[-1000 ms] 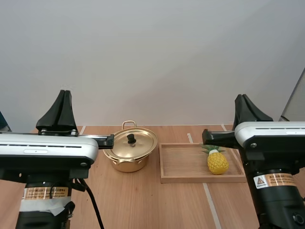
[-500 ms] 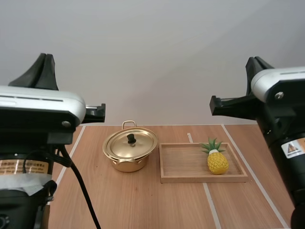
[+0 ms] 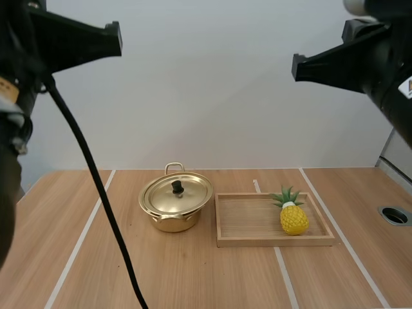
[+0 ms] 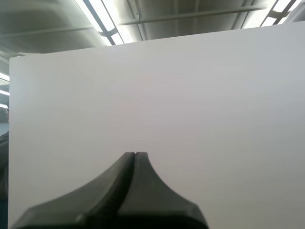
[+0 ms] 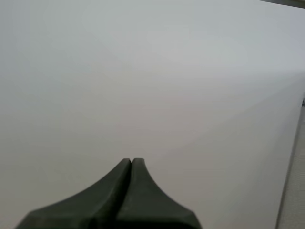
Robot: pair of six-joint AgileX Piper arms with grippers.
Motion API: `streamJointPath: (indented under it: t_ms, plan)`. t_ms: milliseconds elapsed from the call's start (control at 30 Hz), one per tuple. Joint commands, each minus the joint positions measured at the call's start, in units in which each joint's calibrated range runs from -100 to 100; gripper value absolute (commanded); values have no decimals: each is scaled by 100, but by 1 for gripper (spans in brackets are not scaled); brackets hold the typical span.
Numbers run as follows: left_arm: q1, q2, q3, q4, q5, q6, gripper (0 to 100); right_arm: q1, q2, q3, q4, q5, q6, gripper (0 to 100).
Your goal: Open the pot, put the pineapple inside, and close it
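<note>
A gold pot (image 3: 175, 207) stands on the wooden table left of centre, its lid (image 3: 176, 192) on, with a black knob (image 3: 177, 187) on top. A yellow pineapple (image 3: 293, 217) with green leaves lies at the right end of a wooden tray (image 3: 248, 222) just right of the pot. My left arm (image 3: 61, 42) and right arm (image 3: 351, 61) are raised high above the table, far from both. My left gripper (image 4: 135, 155) is shut on nothing and faces a white wall. My right gripper (image 5: 131, 161) is likewise shut on nothing.
White tape lines (image 3: 80, 241) run across the tabletop. A round hole (image 3: 394, 215) sits near the table's right edge. A white wall stands behind the table.
Both arms have risen from well above the table to higher up, uncovering the tabletop. The pot, tray and pineapple have not moved.
</note>
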Motion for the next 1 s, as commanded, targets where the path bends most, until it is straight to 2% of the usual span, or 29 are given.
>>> streamJointPath:
  t_ms: [0,133,233,333,600,800,967]
  plan:
    - [-9,445,-444,-158,322,-79,0,-115,165,-406,-37,343,-48,0]
    - [-9,1007,-974,-313,884,-7,0,-231,261,-708,-37,554,28,0]
    - [-9,1442,-1351,-632,1228,401,0,-273,277,-720,-37,733,28,0]
    - [-9,1828,-1756,-1284,2027,1017,0,-273,286,-720,-37,1150,28,0]
    - [-9,2771,-2783,-2989,4815,2694,0,-273,290,-720,-37,1270,28,0]
    - [-9,3293,-3144,-3353,6800,2852,0,-273,290,-720,-25,1437,28,0]
    - [-9,3605,-3155,-3617,7248,3147,0,-273,290,-720,-25,1841,28,0]
